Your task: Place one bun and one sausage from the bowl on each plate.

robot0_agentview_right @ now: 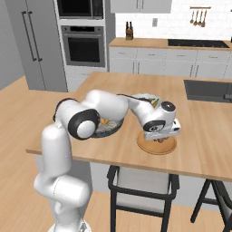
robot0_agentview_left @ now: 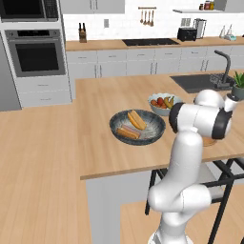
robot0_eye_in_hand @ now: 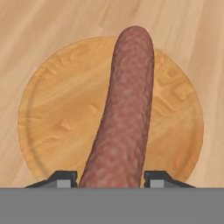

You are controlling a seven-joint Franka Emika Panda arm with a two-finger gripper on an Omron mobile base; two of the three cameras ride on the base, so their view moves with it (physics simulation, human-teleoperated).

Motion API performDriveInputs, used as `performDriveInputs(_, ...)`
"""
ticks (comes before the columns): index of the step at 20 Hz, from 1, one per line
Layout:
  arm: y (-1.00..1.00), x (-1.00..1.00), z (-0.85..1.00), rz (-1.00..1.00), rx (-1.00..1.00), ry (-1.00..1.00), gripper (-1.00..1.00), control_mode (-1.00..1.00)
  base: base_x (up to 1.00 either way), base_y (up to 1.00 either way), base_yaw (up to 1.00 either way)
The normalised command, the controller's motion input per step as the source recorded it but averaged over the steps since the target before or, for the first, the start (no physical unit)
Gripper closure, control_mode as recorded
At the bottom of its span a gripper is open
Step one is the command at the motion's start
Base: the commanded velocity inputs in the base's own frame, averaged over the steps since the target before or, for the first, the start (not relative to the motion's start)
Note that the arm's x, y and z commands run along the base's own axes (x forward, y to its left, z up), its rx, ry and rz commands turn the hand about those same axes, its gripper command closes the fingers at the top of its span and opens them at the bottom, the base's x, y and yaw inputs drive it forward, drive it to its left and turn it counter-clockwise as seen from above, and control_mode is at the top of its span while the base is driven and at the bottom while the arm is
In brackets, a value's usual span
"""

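Note:
My gripper [robot0_eye_in_hand: 111, 177] is shut on a pinkish-brown sausage [robot0_eye_in_hand: 124, 109], which sticks out lengthwise from between the fingertips [robot0_eye_in_hand: 65, 178]. It hangs just above the tan wooden plate [robot0_eye_in_hand: 57, 122], over its middle. From the right base view, the hand and gripper [robot0_agentview_right: 159, 138] hover low over that plate [robot0_agentview_right: 147, 146] near the island's front edge. The dark grey bowl [robot0_agentview_left: 155, 125] sits to the left and holds two golden buns [robot0_agentview_left: 137, 119], with something paler between them. The arm covers part of the bowl [robot0_agentview_right: 108, 130]. The white plate is out of view.
A pale fruit bowl [robot0_agentview_left: 164, 102] with bananas and red fruit stands just behind the dark bowl. A sink [robot0_agentview_left: 195, 82] with a black tap is set into the island's far right, beside a potted plant [robot0_agentview_left: 238, 86]. Black stools [robot0_agentview_right: 140, 190] stand under the front edge.

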Motion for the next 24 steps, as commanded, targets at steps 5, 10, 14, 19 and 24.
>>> performDriveInputs(5, -0.01, 0.0, -0.35, 0.0, 0.0, 0.0, 1.0, -1.0, 0.0, 0.0, 0.0)
performDriveInputs(10, -0.02, 0.0, -0.02, 0.0, 0.0, -0.01, 1.0, -1.0, 0.0, 0.0, 0.0)
performDriveInputs(14, -0.06, 0.01, -0.05, 0.0, 0.0, 0.0, 1.0, -1.0, 0.0, 0.0, 0.0)
performDriveInputs(19, -0.09, 0.12, -0.03, -0.02, 0.0, 0.0, 1.0, -1.0, 0.0, 0.0, 0.0)
performDriveInputs(24, 0.0, 0.0, 0.0, 0.0, 0.0, 0.0, -1.0, -1.0, 0.0, 0.0, 0.0)
